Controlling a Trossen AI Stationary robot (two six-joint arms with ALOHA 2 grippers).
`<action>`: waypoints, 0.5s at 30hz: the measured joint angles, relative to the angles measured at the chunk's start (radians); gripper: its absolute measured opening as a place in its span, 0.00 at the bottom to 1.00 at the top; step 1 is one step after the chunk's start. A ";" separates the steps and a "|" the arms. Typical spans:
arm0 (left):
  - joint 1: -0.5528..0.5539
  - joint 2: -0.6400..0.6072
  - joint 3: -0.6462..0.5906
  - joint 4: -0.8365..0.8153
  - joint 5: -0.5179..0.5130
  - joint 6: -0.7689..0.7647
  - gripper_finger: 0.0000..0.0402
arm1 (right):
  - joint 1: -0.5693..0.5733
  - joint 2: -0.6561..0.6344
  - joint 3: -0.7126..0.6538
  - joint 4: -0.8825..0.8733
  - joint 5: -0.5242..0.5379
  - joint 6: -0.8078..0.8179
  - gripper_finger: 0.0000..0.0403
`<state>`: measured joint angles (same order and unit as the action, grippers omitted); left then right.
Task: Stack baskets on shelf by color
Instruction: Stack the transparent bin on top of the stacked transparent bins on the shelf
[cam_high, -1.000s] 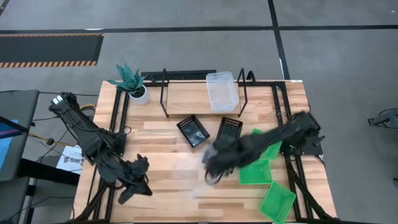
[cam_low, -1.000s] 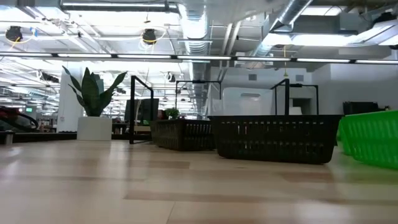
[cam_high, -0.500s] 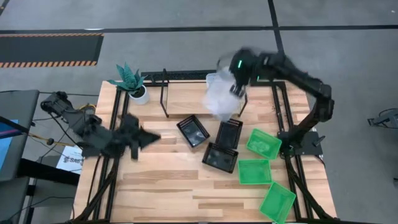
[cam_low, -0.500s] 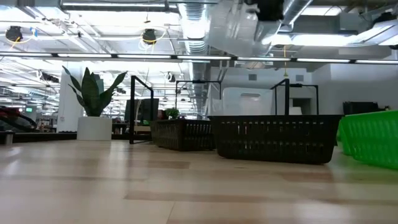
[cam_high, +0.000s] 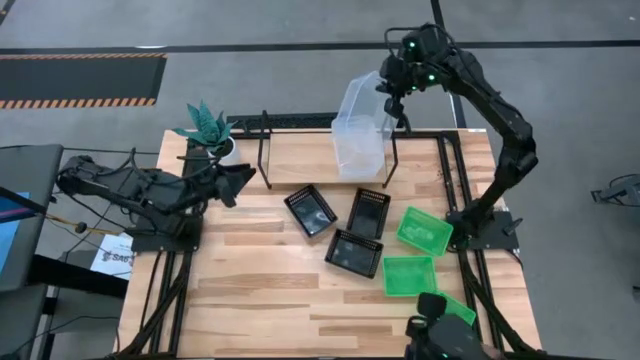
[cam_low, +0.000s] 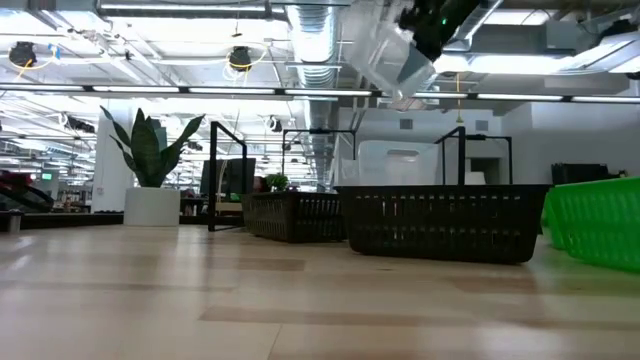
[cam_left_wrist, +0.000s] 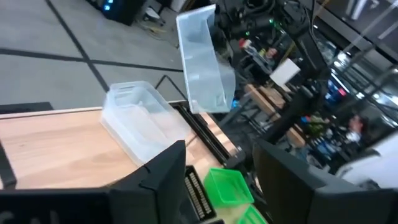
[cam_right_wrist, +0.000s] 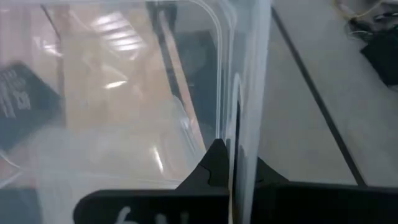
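My right gripper (cam_high: 393, 95) is high over the shelf's right end, shut on a clear basket (cam_high: 362, 100) that is tipped on its side in the air. Another clear basket (cam_high: 358, 152) rests on its base on the shelf's wooden board (cam_high: 300, 160). Three black baskets (cam_high: 353, 252) and three green baskets (cam_high: 410, 275) lie on the tabletop. My left gripper (cam_high: 245, 178) is open and empty, at the table's left beside the white plant pot (cam_high: 224, 151). The left wrist view shows the held clear basket (cam_left_wrist: 202, 62) above the resting one (cam_left_wrist: 137, 118). My right gripper pinches one side wall of the clear basket (cam_right_wrist: 236, 127) at its rim, one finger inside and one outside. The fingers slant down at it from the table's far right. The basket is lifted clear of the shelf and tilted, its open side turned toward the table's left.
The shelf's black hoop frames (cam_high: 265, 150) stand at both ends of its board. A potted plant (cam_high: 205, 125) stands at the far left corner. A dark shape (cam_high: 445, 340) at the table's near edge covers part of the nearest green basket (cam_high: 455, 308).
My right gripper has risen from the middle of the table and swung toward the far edge, rolling as it went. It has carried the clear basket up over the shelf's right end. My left gripper has gone from the near left corner toward the far edge, to beside the plant pot.
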<state>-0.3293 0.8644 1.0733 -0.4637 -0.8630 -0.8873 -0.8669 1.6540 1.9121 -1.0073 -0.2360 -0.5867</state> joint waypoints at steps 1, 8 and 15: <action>0.010 0.002 0.000 -0.001 0.001 -0.004 0.44 | -0.005 0.014 0.000 -0.004 -0.002 -0.026 0.01; 0.060 0.014 0.000 -0.005 0.008 -0.006 0.43 | -0.005 0.113 -0.001 -0.028 -0.005 -0.127 0.01; 0.082 0.015 0.000 -0.014 0.008 -0.009 0.43 | 0.009 0.170 -0.001 -0.065 -0.016 -0.237 0.01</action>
<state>-0.2470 0.8791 1.0733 -0.4776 -0.8555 -0.8959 -0.8577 1.8242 1.9111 -1.0727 -0.2520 -0.8236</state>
